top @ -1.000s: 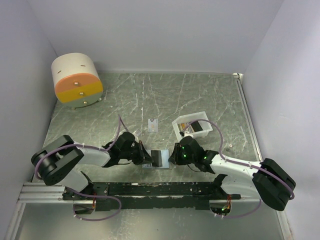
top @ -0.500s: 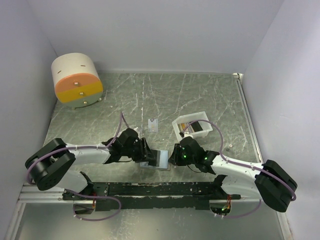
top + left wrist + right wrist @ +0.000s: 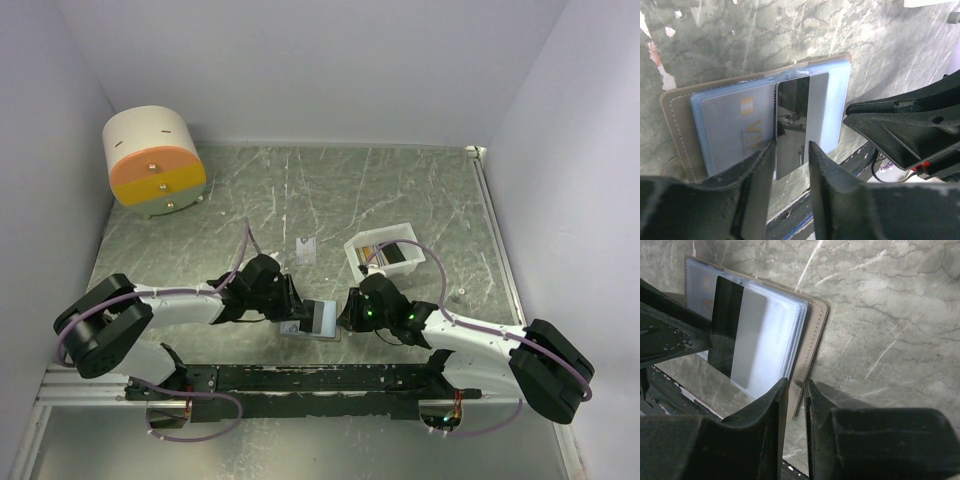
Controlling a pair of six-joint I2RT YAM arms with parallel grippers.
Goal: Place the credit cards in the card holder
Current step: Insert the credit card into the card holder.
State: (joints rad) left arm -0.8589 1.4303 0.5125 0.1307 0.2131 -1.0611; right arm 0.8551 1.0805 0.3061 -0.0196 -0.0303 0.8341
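Just beyond the black metal rail (image 3: 300, 378) at the near edge, the card holder (image 3: 318, 320) lies opened flat on the grey-green marbled table (image 3: 400, 190). It is a small bifold with a stitched taupe cover and glossy light-blue plastic sleeves, and its long axis runs from one arm to the other.

Across it lies the silver-and-black card (image 3: 801, 125), a thin stiff rectangle, half mirror-dark stripe and half matt silver. Its long axis is square to the holder's. One short end overhangs the holder's edge toward the left gripper (image 3: 791, 150). Whether the other end sits under a sleeve cannot be told.

That gripper's matt black fingers (image 3: 756, 172) stand apart, released, with the card's dark end showing in the gap. Beside it, inside a sleeve, is a lettered card (image 3: 735, 125), grey with gold characters.

The right gripper (image 3: 796, 387) is clenched on the holder's taupe cover edge at the opposite end, the stitched rim running into the narrow slit between its fingers.

Farther out, a loose card (image 3: 307, 250), pale and small, rests alone on the table. To its right sits a white plastic open box (image 3: 380, 233) holding a row of coloured cards. In the far left corner stands a small round-topped cream chest with orange, yellow and green drawers.
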